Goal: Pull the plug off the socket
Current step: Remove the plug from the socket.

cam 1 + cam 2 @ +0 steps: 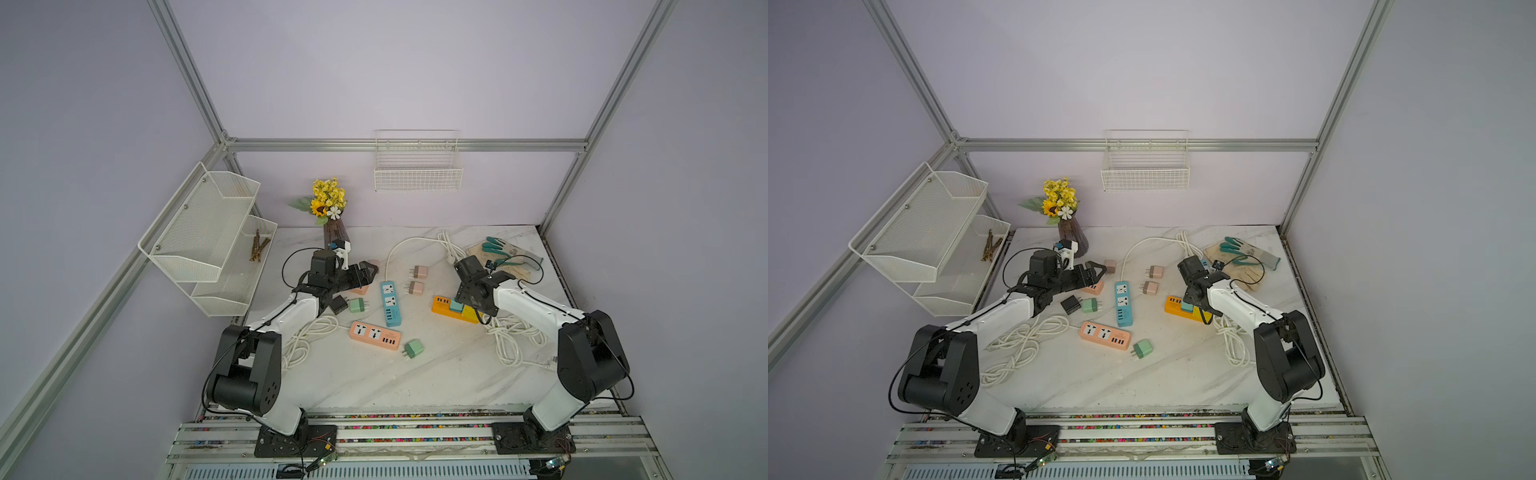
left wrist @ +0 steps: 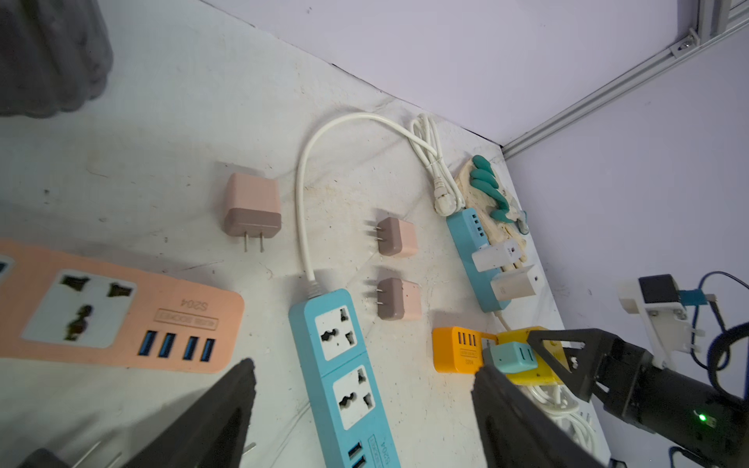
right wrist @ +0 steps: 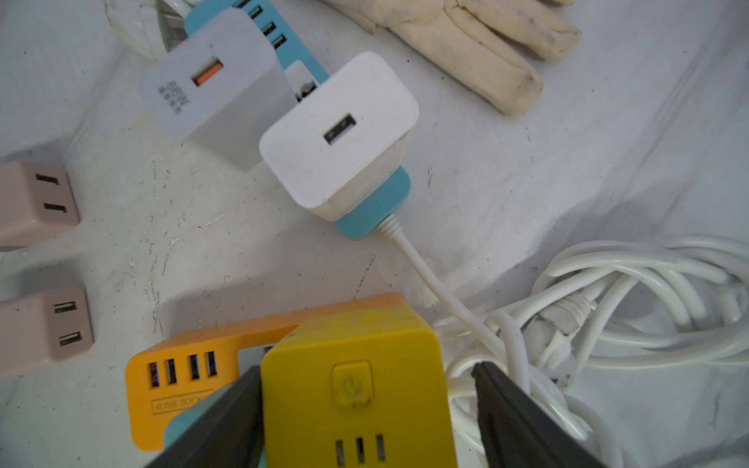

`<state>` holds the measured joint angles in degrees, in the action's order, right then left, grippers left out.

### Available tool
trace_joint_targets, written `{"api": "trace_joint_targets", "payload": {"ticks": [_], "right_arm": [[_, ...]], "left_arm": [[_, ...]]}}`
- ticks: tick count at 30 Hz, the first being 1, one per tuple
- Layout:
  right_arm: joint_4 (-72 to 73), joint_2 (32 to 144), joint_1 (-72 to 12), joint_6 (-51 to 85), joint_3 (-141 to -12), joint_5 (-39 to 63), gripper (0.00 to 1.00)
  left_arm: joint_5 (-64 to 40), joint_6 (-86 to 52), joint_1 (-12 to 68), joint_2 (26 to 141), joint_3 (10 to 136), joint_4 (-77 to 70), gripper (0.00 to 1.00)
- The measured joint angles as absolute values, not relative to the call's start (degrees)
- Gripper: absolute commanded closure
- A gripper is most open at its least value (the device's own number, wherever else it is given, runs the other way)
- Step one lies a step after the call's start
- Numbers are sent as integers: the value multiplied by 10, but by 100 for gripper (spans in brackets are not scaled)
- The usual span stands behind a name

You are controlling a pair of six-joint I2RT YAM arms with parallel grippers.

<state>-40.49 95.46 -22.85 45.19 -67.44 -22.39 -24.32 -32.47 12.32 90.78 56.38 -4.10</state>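
An orange socket strip (image 3: 182, 364) lies at the right of the table (image 1: 442, 305). A yellow cube plug (image 3: 352, 389) and a teal plug (image 2: 510, 356) stand in it. My right gripper (image 3: 367, 370) straddles the yellow plug from above. One finger (image 3: 227, 409) rests against the plug's side, and the other finger (image 3: 514, 413) stands a little clear of it over the white cable, so the gripper is open. My left gripper (image 2: 364, 368) hangs open and empty above the table's left middle (image 1: 371, 272), left of the blue strip (image 2: 344, 364).
A second blue strip (image 3: 373, 219) behind the orange one carries two white chargers (image 3: 336, 133). Loose pink plugs (image 2: 397, 237), green plugs (image 1: 413, 348) and a black plug (image 1: 337, 304) lie about. Also here: a pink strip (image 1: 374, 334), cable coils (image 1: 515, 336), gloves (image 1: 507, 257), a flower vase (image 1: 334, 232).
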Motion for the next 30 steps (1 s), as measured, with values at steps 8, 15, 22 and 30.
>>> {"api": "trace_joint_targets", "payload": {"ticks": [8,15,22,30], "right_arm": [[-383,956,-225,432,-663,-203,41],[-382,956,-225,420,-663,-200,56],[-381,955,-225,403,-663,-193,70],[-372,949,-223,380,-656,-177,88]], "left_arm": [[-272,-357,220,955,576,-105,48],[-273,-400,317,1047,636,-170,82],[-283,-425,368,1149,712,-196,100],[-282,-424,368,1209,751,-170,100]]}}
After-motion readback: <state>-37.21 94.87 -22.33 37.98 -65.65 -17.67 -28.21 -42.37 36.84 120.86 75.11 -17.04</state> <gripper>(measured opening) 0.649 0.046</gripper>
